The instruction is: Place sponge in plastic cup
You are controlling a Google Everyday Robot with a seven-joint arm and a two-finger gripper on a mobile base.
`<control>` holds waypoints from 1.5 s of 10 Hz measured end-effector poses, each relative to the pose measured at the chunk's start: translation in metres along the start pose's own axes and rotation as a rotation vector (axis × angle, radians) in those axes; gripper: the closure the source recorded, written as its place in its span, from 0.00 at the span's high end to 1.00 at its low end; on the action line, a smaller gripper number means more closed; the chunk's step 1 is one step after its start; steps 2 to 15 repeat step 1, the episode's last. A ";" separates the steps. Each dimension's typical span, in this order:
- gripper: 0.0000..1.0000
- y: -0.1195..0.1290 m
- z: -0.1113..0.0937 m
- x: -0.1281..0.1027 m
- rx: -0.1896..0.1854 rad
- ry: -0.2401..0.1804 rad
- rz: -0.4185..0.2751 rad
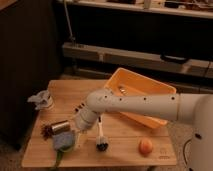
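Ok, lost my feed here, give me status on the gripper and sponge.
Gripper low at table's front-left, right over sponge. Plastic cup back-left, apart. Brush beside arm.

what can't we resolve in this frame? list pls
- Pincer: sits at front left of the table, over the sponge; the wrist hides its tips and any contact.
- Plastic cup: a crumpled thing covers its mouth in the camera view; its inside is hidden.
- Yellow bin: the arm hides its near wall.
- Dark bits left of the pincer: too dim to identify.
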 end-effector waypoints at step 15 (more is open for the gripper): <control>0.80 -0.002 -0.004 0.001 0.003 -0.021 0.001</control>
